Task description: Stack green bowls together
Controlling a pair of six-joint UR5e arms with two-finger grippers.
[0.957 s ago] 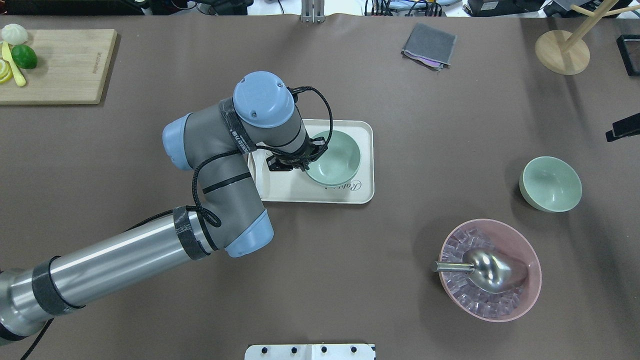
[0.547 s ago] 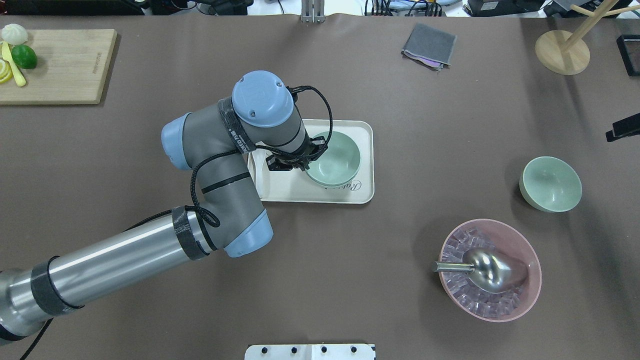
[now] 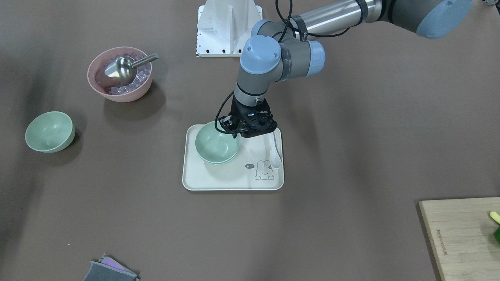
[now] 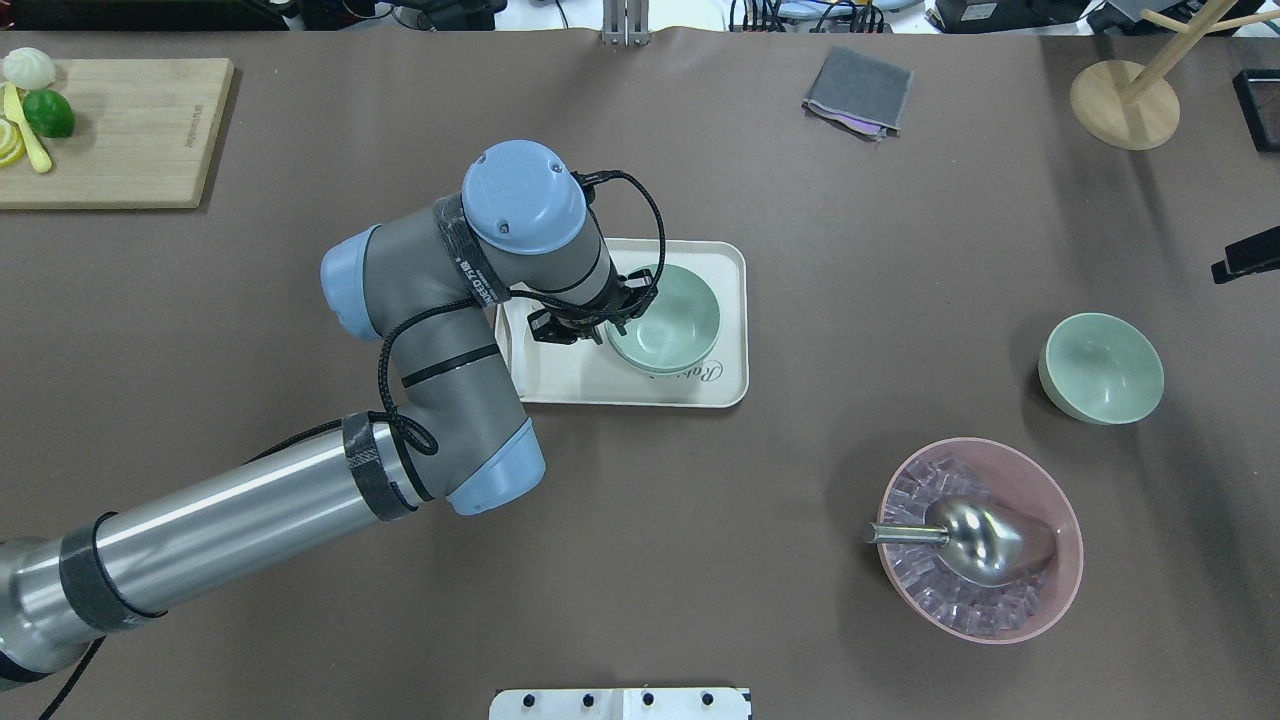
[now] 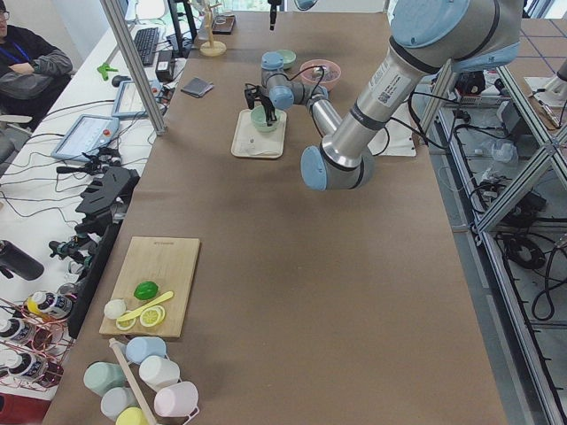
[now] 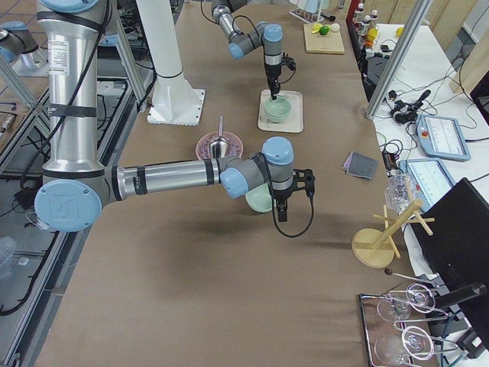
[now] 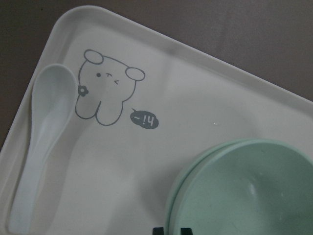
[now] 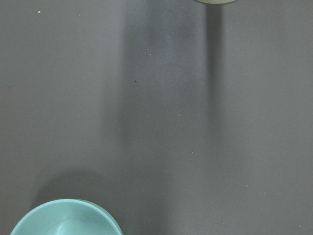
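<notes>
Two pale green bowls sit nested on the cream tray [image 4: 590,385]; the top bowl [image 4: 665,315] shows in the front view [image 3: 216,145] with the lower bowl's rim [image 3: 218,160] just under it. My left gripper [image 4: 612,318] reaches down at the near-left rim of the top bowl, its fingers on either side of the rim, opening to let go of it. The left wrist view shows both rims [image 7: 178,191]. The third green bowl [image 4: 1100,368] stands alone on the table at the right. My right gripper [image 6: 280,216] hangs beside it; I cannot tell whether it is open.
A pale spoon [image 3: 276,156] lies on the tray beside the bowls. A pink bowl [image 4: 1060,580] with ice and a metal scoop [image 4: 985,540] stands at the near right. A cutting board [image 4: 110,130], a grey cloth [image 4: 858,90] and a wooden stand [image 4: 1125,105] line the far edge.
My left gripper has begun to open, letting go of the green bowl that sits in the bowl on the tray. The third bowl and the right arm have not moved.
</notes>
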